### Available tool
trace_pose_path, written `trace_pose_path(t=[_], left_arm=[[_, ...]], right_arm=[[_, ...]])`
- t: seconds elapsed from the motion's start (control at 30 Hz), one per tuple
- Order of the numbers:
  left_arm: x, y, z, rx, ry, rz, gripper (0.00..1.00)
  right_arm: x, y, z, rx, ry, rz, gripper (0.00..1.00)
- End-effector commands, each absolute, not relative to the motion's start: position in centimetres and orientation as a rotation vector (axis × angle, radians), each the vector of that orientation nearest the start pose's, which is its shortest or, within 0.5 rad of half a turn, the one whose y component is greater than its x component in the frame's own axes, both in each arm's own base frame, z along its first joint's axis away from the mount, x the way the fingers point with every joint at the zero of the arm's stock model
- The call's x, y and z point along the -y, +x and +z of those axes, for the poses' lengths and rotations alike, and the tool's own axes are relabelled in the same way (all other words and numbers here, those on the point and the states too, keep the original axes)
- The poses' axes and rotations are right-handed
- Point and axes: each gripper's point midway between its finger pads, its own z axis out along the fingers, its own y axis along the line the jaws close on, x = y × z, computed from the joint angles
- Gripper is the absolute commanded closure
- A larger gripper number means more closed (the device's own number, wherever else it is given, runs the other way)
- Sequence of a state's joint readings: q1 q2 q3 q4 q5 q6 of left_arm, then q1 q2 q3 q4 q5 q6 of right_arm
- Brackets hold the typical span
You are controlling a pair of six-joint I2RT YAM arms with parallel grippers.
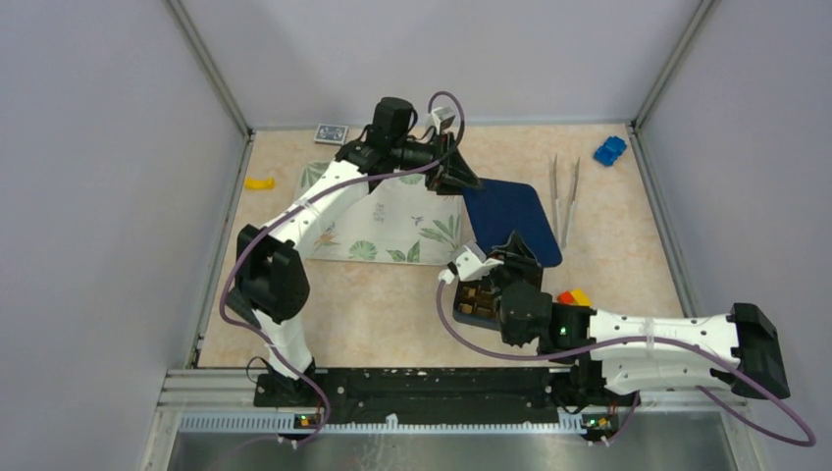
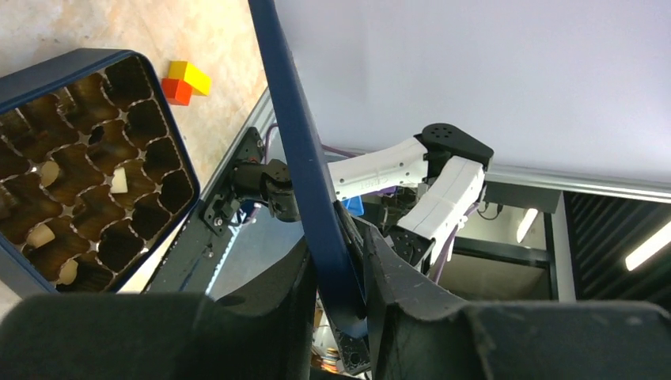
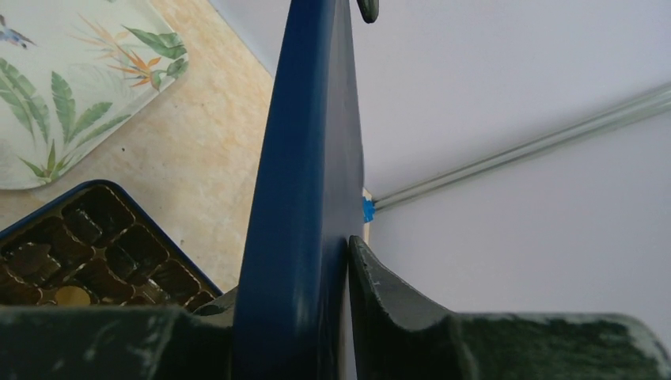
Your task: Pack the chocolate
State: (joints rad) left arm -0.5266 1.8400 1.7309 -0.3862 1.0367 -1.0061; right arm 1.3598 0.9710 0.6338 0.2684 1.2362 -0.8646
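A dark blue lid hangs tilted between my two grippers. My left gripper is shut on the lid's far edge. In the left wrist view the lid's rim runs down between the fingers of the left gripper. My right gripper is shut on the near edge, where the lid stands between its two fingers. Under the right gripper sits the dark gridded box. Tan chocolate pieces lie in a few of its cells, and one chocolate shows in the right wrist view.
A leaf-patterned tray lies left of the lid. Metal tongs and a blue toy are at the back right. A red and a yellow block sit beside the box. A yellow piece and a small card box are at the back left.
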Motion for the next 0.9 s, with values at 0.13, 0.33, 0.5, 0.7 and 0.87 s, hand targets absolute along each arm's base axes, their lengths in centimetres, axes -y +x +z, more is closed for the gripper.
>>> trace_pose_path(t=[0.13, 0.33, 0.5, 0.7, 0.87], left_arm=[[37.0, 29.6, 34.8, -2.246, 0.310, -2.039, 1.00], [36.8, 28.9, 34.7, -2.258, 0.347, -2.067, 0.36], [36.4, 27.8, 33.6, -2.297, 0.361, -2.079, 0.15], [36.5, 26.8, 32.7, -2.331, 0.402, -2.105, 0.23], [36.9, 26.8, 33.2, -2.320, 0.461, -2.126, 0.20]], right_arm=[[-17.2, 21.6, 27.7, -1.441, -0.719, -0.598, 1.00], [-16.8, 21.7, 28.0, -1.404, -0.711, -0.645, 1.00], [-16.6, 21.7, 28.1, -1.369, -0.729, -0.687, 1.00], [-16.1, 21.6, 27.7, -1.311, -0.754, -0.741, 1.00], [-16.5, 21.7, 27.3, -1.250, -0.806, -0.807, 1.00]])
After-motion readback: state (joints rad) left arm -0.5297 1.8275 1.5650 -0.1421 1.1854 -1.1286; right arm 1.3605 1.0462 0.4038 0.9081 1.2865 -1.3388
